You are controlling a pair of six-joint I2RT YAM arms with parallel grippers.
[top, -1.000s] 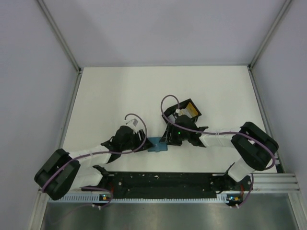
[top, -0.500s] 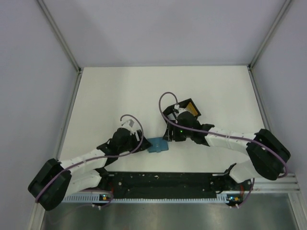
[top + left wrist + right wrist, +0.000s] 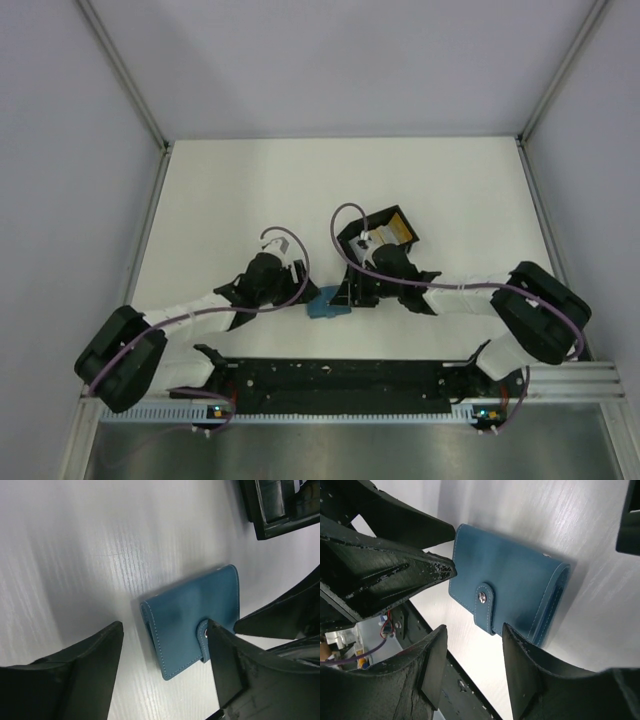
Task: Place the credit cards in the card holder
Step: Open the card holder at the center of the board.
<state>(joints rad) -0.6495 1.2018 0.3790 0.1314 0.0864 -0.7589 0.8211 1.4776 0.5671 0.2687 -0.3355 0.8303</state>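
The card holder [image 3: 328,303] lies flat on the worktop [image 3: 230,190] just below the middle of the overhead view, folded shut with its snap tab fastened. An orange-yellow credit card [image 3: 398,229] is seen in the black tray [image 3: 404,215], up and to the right of it.

The left claw [image 3: 165,630] is held wide apart, its fingers straddling the holder. The right claw [image 3: 475,630] is also apart, over the tab edge, with nothing clamped.

Two risks are judged likely. The thin, closed holder could be pushed across the worktop instead of being pinned or opened, since little edge is offered. The claws could also strike each other, since they are crowded over one small thing.

The worktop is white, smooth and faintly grained, with soft glare. It is enclosed by pale walls and metal frame posts.
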